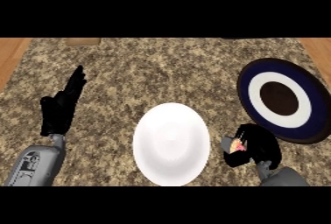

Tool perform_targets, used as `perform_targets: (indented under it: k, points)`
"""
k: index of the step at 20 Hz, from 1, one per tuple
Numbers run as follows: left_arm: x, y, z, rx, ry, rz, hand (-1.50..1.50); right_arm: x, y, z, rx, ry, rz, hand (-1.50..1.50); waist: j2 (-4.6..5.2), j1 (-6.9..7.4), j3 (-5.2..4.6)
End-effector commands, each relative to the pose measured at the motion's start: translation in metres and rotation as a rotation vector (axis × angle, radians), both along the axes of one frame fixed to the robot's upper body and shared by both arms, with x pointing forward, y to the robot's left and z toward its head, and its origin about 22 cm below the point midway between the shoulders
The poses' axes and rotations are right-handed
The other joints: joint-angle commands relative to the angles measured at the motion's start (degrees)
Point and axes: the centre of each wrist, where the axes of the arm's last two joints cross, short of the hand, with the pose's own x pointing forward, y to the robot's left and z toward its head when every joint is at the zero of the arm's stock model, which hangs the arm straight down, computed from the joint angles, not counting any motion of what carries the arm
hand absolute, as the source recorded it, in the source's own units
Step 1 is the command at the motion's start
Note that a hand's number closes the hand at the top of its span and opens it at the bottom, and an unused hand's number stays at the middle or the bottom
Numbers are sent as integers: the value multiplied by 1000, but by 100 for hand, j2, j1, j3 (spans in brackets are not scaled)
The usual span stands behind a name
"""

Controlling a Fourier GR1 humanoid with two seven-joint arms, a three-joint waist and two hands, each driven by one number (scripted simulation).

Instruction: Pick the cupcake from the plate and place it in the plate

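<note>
From my head view, my right hand (255, 146) has its fingers curled round the cupcake (237, 145), between the white plate (170, 144) and the dark blue ringed plate (283, 99), over the speckled granite counter (161, 70). My left hand (62, 106) rests at the left, fingers straight, holding nothing.

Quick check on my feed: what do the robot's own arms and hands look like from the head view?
Both hands are black, with slim fingers and a thumb: the left hand, the right hand. Each sits on a grey, rounded forearm casing; the left forearm shows darker recessed panels. No cables or sleeves are visible.
</note>
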Motion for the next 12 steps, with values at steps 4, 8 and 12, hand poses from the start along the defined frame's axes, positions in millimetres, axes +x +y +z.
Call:
perform_targets:
  k: [4,8,12]
  points:
    - [-6,11,-4,-3,6,39,0,10,-126,47,-4,-148,113,150,-24,-162,40]
    - [-7,15,-2,-15,7,54,0,20,-175,95,43,-403,166,150,-70,-237,53]
    - [-10,15,-6,-22,12,51,0,19,-220,130,114,-607,231,150,-54,-180,48]
